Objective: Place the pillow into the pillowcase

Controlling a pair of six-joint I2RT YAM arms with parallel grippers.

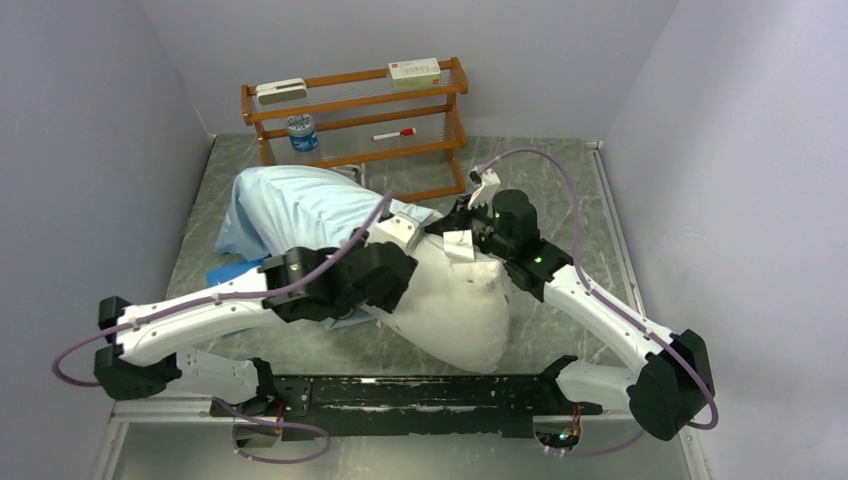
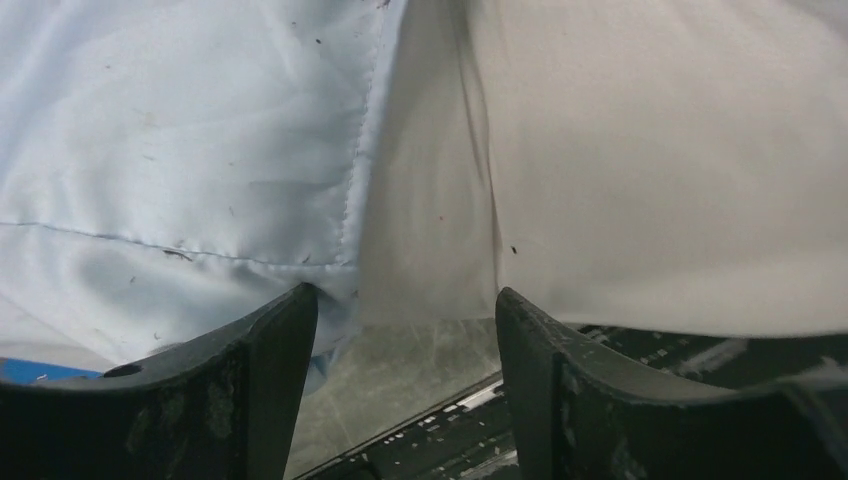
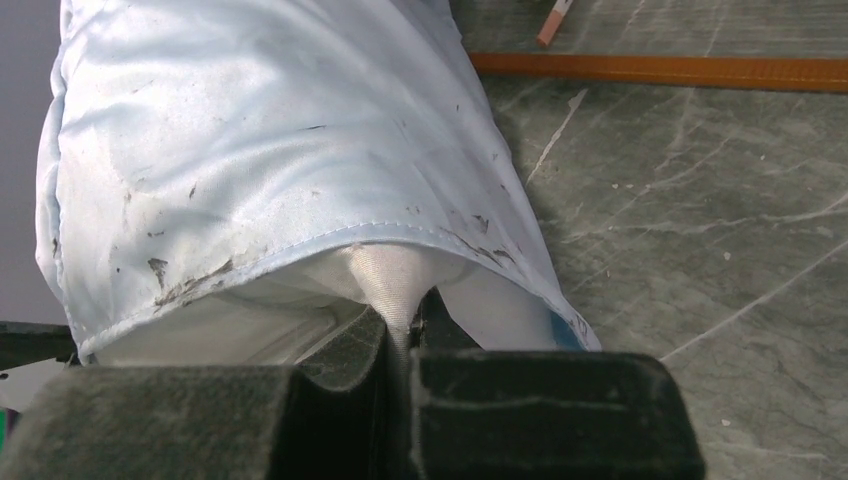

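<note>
The white pillow (image 1: 465,300) lies mid-table with its far end inside the light-blue pillowcase (image 1: 300,205). My right gripper (image 1: 462,228) is shut on a pinch of white pillow fabric (image 3: 395,285) at the pillowcase's hemmed mouth (image 3: 250,130); in the right wrist view the gripper (image 3: 405,315) sits just below that mouth. My left gripper (image 1: 380,285) is at the pillow's left side. In the left wrist view it (image 2: 405,300) is open, with the pillowcase (image 2: 180,150) on the left and the pillow (image 2: 650,150) on the right just past its fingertips (image 2: 300,305), nothing held.
A wooden rack (image 1: 355,110) stands at the back with a box (image 1: 414,72), a can (image 1: 301,133) and a marker (image 1: 393,134). A flat bright-blue rectangle (image 1: 225,272) pokes out from under the pillowcase. The black base rail (image 1: 420,390) runs along the near edge.
</note>
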